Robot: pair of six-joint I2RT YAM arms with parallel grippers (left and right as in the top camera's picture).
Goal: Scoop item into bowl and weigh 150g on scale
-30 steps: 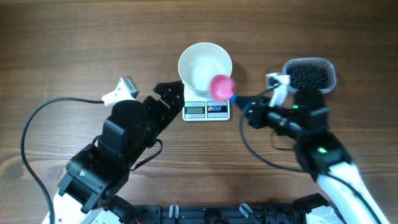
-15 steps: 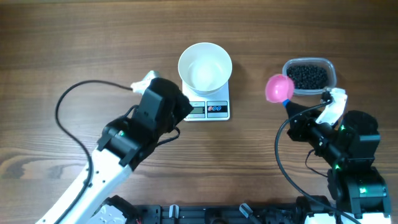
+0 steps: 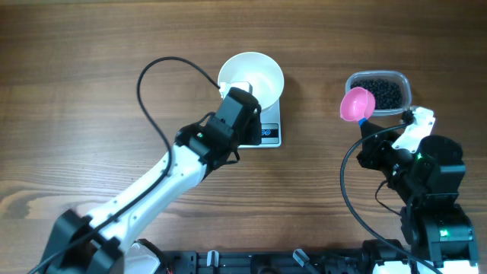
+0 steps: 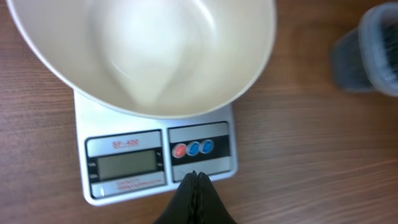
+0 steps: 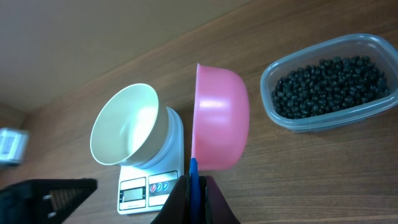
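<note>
Left gripper [image 4: 194,185] pinched shut, empty, now in over the scale [image 4: 127,167] front edge; white bowl [image 3: 251,80] sits on it. Right gripper [image 5: 194,196] clamps the pink scoop [image 5: 219,118]; I've shifted it closer to the tub [image 3: 407,85] of black beads [image 5: 329,84].

Bare tabletop [image 3: 312,164] lies open between scale [image 3: 272,125] and tub [image 3: 409,91]; left arm [image 3: 183,160] crosses the scale's front, pink scoop [image 3: 356,104] hangs at the tub's left rim.

- Left arm [image 3: 163,179]: stretched diagonally from the near-left base toward the table's centre, wrist pitched downward.
- Left gripper [image 4: 196,186]: fingers pressed together, holding nothing.
- Right arm [image 3: 426,171]: folded close above its base at the right.
- Right gripper [image 5: 194,186]: clamped on the handle of the pink scoop [image 5: 219,118].
</note>
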